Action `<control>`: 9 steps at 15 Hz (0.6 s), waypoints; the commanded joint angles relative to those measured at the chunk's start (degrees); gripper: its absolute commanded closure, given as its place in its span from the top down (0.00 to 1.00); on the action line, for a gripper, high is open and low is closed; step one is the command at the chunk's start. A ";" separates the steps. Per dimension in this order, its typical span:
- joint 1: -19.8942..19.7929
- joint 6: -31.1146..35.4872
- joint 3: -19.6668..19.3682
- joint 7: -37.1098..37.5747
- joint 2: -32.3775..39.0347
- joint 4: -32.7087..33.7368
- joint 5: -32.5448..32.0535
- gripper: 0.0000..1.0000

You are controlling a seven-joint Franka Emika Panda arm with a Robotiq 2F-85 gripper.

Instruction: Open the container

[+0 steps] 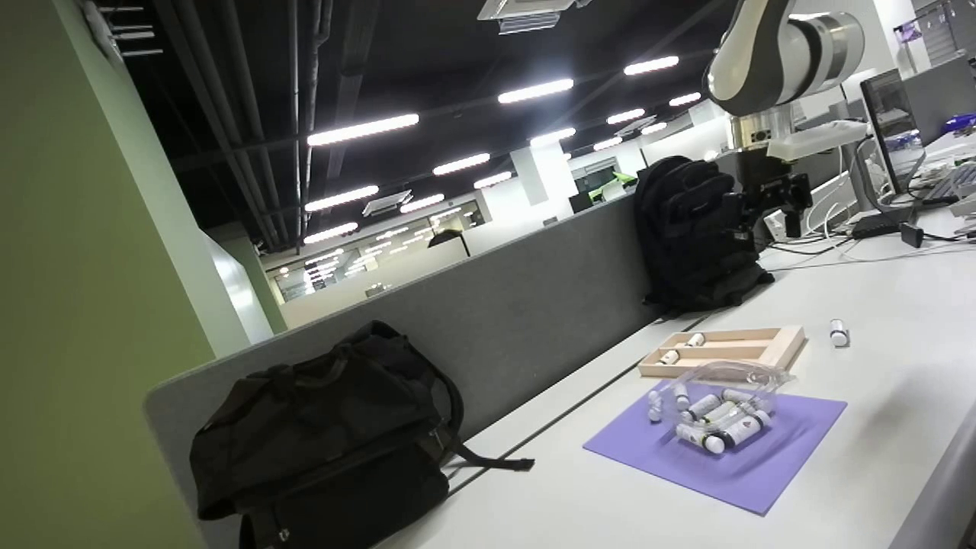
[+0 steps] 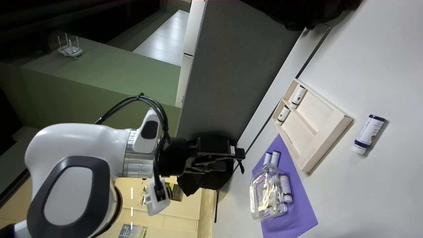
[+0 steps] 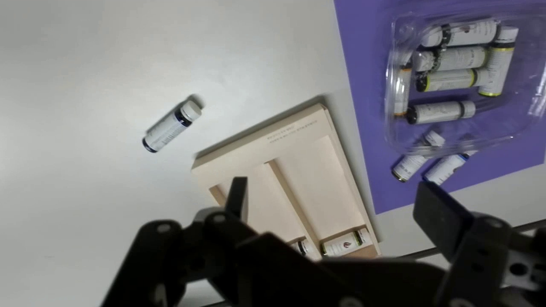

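Observation:
The tan rectangular box lies flat on the white table in both exterior views (image 1: 787, 352) (image 2: 325, 143). In the wrist view its top faces me (image 3: 260, 149), showing two long compartments, each with a small bottle at one end. A clear plastic piece (image 1: 724, 374) rests apart from the box on the purple mat; it also shows in an exterior view (image 2: 256, 195) and the wrist view (image 3: 469, 146). Several bottles show through it; I cannot tell whether they are inside or under it. My gripper (image 1: 770, 213) (image 2: 241, 160) (image 3: 332, 192) is open and empty, well above the table.
The purple mat (image 1: 778, 476) (image 2: 299, 219) (image 3: 362, 128) lies beside the box, with bottles partly outside the clear piece. One loose bottle (image 1: 839, 333) (image 2: 368, 134) (image 3: 168, 130) lies on the table. Black bags (image 1: 328, 435) (image 1: 690, 229) stand along the grey partition (image 1: 549, 305).

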 commanded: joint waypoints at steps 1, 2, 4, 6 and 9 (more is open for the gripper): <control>4.98 -3.01 -4.04 -10.75 9.44 10.08 10.44 1.00; 5.20 -4.04 -4.03 -12.94 11.90 12.62 12.91 1.00; 4.56 -7.72 -3.01 -16.01 17.08 18.00 16.91 1.00; 3.15 -14.35 -1.19 -17.97 21.50 21.46 19.80 1.00; 1.45 -21.14 1.94 -21.08 25.70 21.10 22.49 1.00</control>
